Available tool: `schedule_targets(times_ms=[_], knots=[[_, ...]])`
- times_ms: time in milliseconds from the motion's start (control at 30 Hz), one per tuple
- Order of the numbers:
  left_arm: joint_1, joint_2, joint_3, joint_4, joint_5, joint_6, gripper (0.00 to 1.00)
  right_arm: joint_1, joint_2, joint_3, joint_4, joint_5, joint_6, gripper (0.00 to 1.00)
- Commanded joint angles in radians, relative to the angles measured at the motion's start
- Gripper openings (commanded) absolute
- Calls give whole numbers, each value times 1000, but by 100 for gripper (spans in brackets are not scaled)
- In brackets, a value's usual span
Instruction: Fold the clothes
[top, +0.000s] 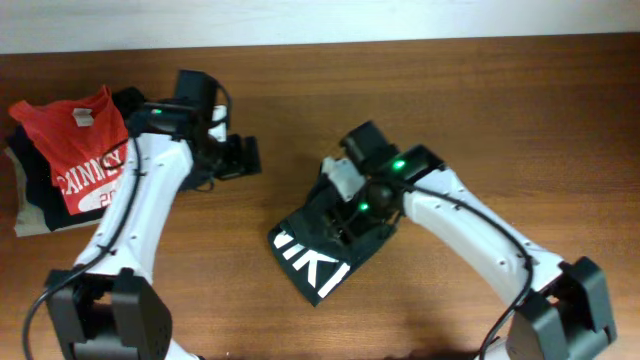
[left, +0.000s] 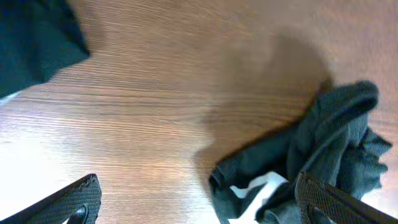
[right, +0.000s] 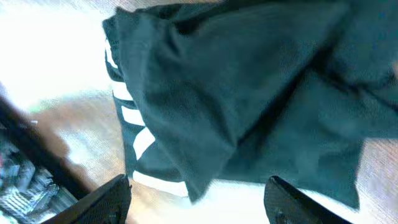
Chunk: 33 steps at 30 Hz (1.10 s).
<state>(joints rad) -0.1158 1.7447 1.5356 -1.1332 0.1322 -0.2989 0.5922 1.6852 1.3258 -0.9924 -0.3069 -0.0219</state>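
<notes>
Right gripper, jaws spread wide with nothing clamped, hangs over the dark teal-black T-shirt at table centre; left gripper, also wide and empty, hangs over bare wooden table just left of it. From overhead the right arm hides much of the T-shirt, leaving its white block letters exposed; a red T-shirt tops a stack of folded garments at the table's left end. Only the left wrist view shows the T-shirt's bunched corner; the right wrist view shows its overlapping folds.

Top-down overhead — close wrists, T-shirt shared
</notes>
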Motion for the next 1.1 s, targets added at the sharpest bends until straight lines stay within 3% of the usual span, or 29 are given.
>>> schedule_targets(times_ms=[0,233,433,800,833,867,900,933,1067], knots=[[90,-27,18,-2,58,8,99,90,61,-4,56,95,17,73],[117,-27,18,-4,66,8,100,142,188,-4,190,143,42,72],[117,-27,18,-4,66,8,99,142,187,0,196,143,125,54],[117,-27,18,-3,66,8,99,185,190,99,99,117,135,63],[117,-27,18,-3,66,8,99,193,205,99,100,120,135,58],[117,-27,18,-4,66,8,99,194,225,99,95,120,136,42],[117,-27,18,-4,66,8,99,192,235,99,89,120,138,8],[117,-27,18,-5,66,8,99,187,234,100,83,148,174,4],[117,-27,18,-5,66,8,99,96,150,148,-25,360,303,4]])
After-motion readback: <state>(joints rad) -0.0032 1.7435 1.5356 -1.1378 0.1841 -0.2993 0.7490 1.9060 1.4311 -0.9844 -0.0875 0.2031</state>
